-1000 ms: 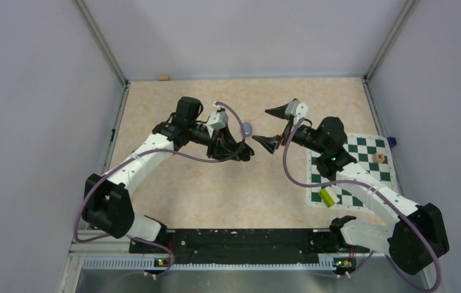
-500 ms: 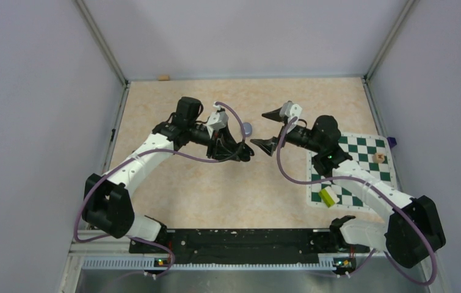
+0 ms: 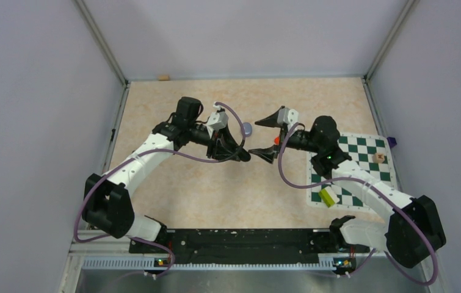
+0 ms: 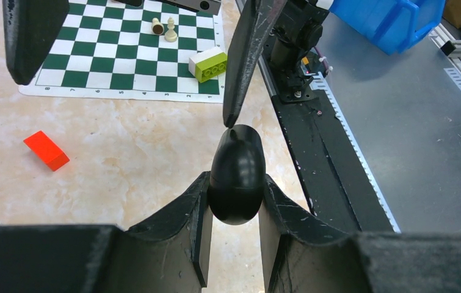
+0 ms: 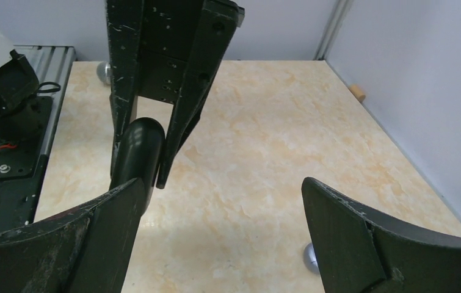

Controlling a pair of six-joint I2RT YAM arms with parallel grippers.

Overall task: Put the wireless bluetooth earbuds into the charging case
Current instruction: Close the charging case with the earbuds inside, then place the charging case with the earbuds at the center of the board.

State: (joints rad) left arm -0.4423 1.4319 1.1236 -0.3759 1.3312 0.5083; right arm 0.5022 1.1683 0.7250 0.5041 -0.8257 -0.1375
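Observation:
The charging case (image 4: 235, 174) is a black egg-shaped shell with a thin seam, closed as far as I can see. My left gripper (image 4: 235, 180) is shut on its sides and holds it above the table; the case (image 5: 137, 149) also shows in the right wrist view. My right gripper (image 5: 221, 186) is open wide and faces the left gripper (image 3: 243, 154). One of its fingers (image 4: 246, 61) has its tip at the top of the case. In the top view the right gripper (image 3: 265, 135) stands just right of the left one. The earbuds are out of view.
A lilac-grey rounded thing (image 3: 247, 129) lies on the table behind the grippers. A small red block (image 4: 46, 150) lies below the right gripper. To the right is a chessboard mat (image 3: 362, 171) with a yellow-green brick (image 3: 327, 196) and chess pieces (image 4: 164, 27).
My right gripper has moved left and lower, up to the left gripper, and one finger now meets the case. The left arm has stayed still with the case.

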